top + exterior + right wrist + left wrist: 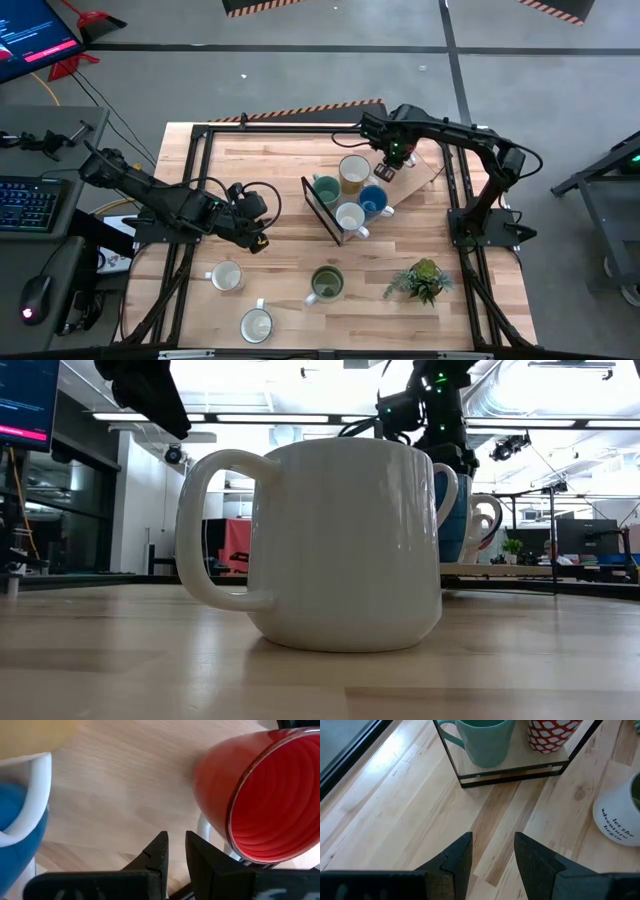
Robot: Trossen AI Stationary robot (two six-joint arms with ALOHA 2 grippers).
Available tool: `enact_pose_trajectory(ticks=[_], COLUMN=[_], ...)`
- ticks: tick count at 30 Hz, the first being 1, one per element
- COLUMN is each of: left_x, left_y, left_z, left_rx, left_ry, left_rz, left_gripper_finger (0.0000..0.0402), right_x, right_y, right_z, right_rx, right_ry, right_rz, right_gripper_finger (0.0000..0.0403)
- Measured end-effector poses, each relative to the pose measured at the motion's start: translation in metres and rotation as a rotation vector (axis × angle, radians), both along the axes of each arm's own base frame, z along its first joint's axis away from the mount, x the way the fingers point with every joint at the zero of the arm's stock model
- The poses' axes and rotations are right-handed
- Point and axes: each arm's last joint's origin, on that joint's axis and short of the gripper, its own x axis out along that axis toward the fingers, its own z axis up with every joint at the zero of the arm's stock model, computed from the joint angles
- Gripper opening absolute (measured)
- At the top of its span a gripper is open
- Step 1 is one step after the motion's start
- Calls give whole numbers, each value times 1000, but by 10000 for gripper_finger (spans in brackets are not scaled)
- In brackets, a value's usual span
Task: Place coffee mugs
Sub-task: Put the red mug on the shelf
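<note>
Clustered mid-bench [270,170], beside an upright black-framed panel [322,210]: 4 coffee mugs, namely teal mug [325,188], cream-yellow mug [354,172], blue mug [373,200] and white mug [349,217]. Just beyond them, red mug [260,795], right beside the right gripper [175,837]; fingers nearly pressed together, only a slit between, nothing in it. Nearer the front edge: olive green mug [326,284] and 2 pale mugs [227,276], well apart. Close by, potted plant [425,278]. Over bare wood left of the cluster, left gripper [492,840], fingers spread, empty.
</note>
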Motion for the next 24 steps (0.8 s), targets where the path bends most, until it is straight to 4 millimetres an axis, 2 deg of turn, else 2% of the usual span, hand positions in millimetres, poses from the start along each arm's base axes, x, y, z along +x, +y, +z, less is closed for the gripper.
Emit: enact_pose_trajectory(ticks=[24], left_x=[0], left_y=[0], left_z=[0], left_rx=[-5], left_ry=[-3], left_rz=[7], left_gripper_finger=[136], right_x=[-14], right_y=[-25], right_z=[0], right_rx=[-19], right_ry=[1], right_rz=[-38], right_gripper_finger=[44])
